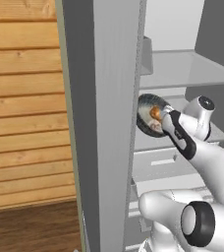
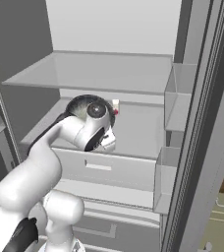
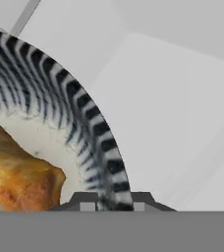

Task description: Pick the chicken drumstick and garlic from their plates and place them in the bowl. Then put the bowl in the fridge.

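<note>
Inside the open fridge point(image 1: 182, 69), my gripper point(image 3: 110, 204) is shut on the rim of the bowl point(image 3: 99, 142). The rim is dark with pale stripes and passes between the two fingertips point(image 3: 87, 202). The golden-brown chicken drumstick point(image 3: 20, 177) lies on the bowl's pale floor. In the left base view the bowl point(image 1: 146, 115) hangs above the middle shelf with the drumstick point(image 1: 155, 113) inside and the gripper point(image 1: 167, 118) at its right rim. In the right base view my wrist covers most of the bowl point(image 2: 82, 102). The garlic shows just beyond the bowl and the plates are out of view.
The thick grey fridge door point(image 1: 109, 123) stands open at the left, close to the bowl. A flat upper shelf point(image 2: 99, 71) runs above the bowl, white drawers point(image 2: 109, 170) sit below it, and door bins point(image 2: 178, 103) line the right. A wooden wall point(image 1: 20, 98) is at the far left.
</note>
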Tool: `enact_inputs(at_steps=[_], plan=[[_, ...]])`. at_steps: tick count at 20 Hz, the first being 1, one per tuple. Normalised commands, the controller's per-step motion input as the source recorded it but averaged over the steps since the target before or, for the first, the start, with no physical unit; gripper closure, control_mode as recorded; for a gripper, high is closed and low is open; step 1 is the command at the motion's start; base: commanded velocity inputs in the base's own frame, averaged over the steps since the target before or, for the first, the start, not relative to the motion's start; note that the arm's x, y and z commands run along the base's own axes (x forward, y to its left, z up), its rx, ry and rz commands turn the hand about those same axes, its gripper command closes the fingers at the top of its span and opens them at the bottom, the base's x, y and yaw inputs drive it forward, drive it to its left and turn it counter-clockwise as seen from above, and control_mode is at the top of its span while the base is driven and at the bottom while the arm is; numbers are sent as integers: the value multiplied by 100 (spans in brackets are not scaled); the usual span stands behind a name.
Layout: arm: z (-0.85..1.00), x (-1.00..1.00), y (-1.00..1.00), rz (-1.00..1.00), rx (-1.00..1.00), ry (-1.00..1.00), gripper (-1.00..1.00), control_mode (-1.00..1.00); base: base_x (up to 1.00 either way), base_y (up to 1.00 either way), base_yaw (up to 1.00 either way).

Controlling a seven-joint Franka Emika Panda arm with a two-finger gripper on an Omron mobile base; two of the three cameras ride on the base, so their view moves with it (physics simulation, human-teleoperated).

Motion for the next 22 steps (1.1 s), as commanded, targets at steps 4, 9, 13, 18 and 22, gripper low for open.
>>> enact_inputs(at_steps=[4, 9, 13, 18, 22], plan=[[-6, 38, -7, 0, 5, 7, 100, -100, 0, 0, 0], [25, -3, 3, 0, 0, -2, -100, -100, 0, 0, 0], [42, -48, 0, 0, 0, -24, -100, -100, 0, 0, 0], [19, -77, 1, 0, 12, -53, -100, -100, 0, 0, 0], [56, -79, 32, 0, 3, -35, -100, -100, 0, 0, 0]])
